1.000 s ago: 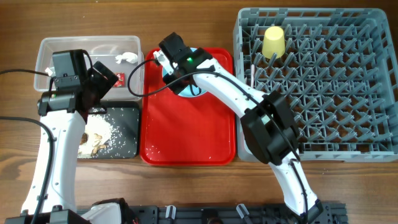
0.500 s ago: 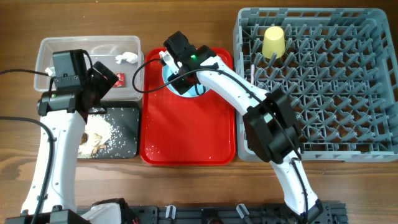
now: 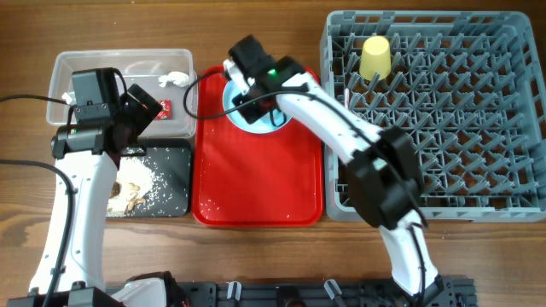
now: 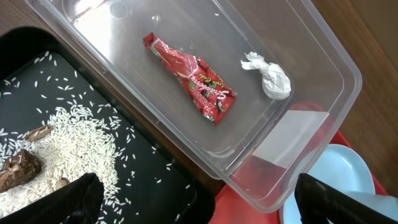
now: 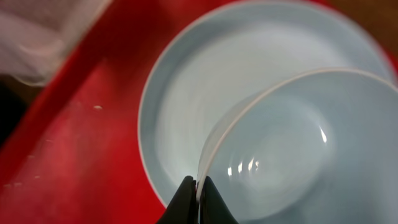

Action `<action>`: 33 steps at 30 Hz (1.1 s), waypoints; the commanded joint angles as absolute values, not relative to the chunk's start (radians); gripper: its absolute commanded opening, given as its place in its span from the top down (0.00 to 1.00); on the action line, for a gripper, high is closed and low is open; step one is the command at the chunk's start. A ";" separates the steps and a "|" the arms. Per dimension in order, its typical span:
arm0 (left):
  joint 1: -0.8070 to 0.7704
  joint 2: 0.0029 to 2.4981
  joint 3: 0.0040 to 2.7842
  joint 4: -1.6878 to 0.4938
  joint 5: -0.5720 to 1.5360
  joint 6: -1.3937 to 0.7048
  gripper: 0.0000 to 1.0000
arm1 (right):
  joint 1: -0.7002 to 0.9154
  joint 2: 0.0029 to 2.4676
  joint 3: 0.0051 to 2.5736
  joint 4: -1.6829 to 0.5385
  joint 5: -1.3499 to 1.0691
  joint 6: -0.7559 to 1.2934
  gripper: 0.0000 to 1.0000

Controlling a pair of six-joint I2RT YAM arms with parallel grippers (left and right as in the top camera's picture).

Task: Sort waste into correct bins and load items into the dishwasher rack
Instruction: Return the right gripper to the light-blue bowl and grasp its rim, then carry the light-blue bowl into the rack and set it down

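My right gripper (image 5: 198, 190) is shut on the rim of the light blue bowl (image 5: 298, 143), holding it tilted just above the light blue plate (image 5: 186, 106) on the red tray (image 3: 256, 183). My left gripper (image 4: 199, 199) is open and empty, over the seam between the clear tub (image 4: 298, 134) and the black tray (image 4: 143, 180). The red wrapper (image 4: 189, 78) and white tissue (image 4: 268, 76) lie in the tub. Rice (image 4: 68, 134) and brown scraps (image 4: 22, 168) lie in the black tray. The yellow cup (image 3: 374, 56) stands upside down in the grey rack (image 3: 444, 119). Green bowl, fork and spoon are out of view.
The red tray sits between the bins and the rack. A few stray grains lie on its front part (image 3: 213, 205). Wooden table (image 3: 478, 256) runs along the front, with a dark rail (image 3: 299, 294) at the near edge.
My right gripper has risen a little and shut on the rim of the blue bowl. The left arm has not moved.
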State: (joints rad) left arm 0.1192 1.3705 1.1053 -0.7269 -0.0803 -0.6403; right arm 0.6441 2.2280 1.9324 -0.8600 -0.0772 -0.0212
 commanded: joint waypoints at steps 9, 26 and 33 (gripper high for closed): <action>0.123 1.354 1.113 -0.728 -0.083 -0.625 0.00 | 0.345 1.924 1.952 -0.897 -0.661 0.135 0.96; 0.123 1.354 1.113 -0.728 -0.083 -0.625 0.00 | -0.135 1.925 1.576 -0.890 -1.423 0.000 0.96; 0.123 1.354 1.113 -0.728 -0.083 -0.625 0.00 | -0.245 1.925 1.406 -0.767 -1.441 0.000 0.96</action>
State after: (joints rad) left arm 0.1192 1.3705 1.1053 -0.7269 -0.0803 -0.6407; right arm -0.2089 1.9182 1.4601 -0.8009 -1.3754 0.0349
